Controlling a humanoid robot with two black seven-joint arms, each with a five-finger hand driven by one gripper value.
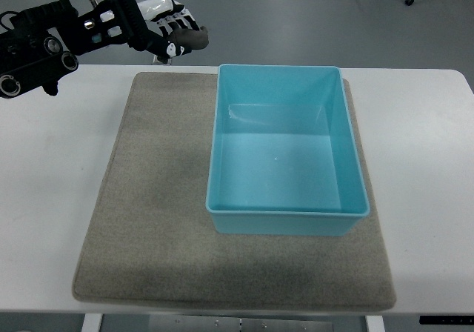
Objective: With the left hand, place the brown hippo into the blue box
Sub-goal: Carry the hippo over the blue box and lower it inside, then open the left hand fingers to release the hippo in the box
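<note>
A white table (52, 169) stands on a grey floor, and from my remote seat I see most of its top covered by a grey-brown felt mat (155, 221). Starting with the left hand (174, 35): its arm comes in from the upper left corner, and the hand hangs over the table's far edge, just beyond the mat's far-left corner and up-left of the blue box (285, 154). Its fingers look loosely curled, with a dark rounded shape at the tip pointing right; that is the brown hippo, held there. The right arm is not in view. Moving outward, the blue box sits on the right half of the mat, open side up, its long side running away from me. Its inside shows only bare blue floor and walls with a few light reflections; nothing lies in it. The brown hippo is in the left hand: I find it nowhere on the mat, the table or in the box. Judging by this, the placing is not done, since the box is empty. What is left, as I read it, is to carry the toy over the box's near-left rim.
</note>
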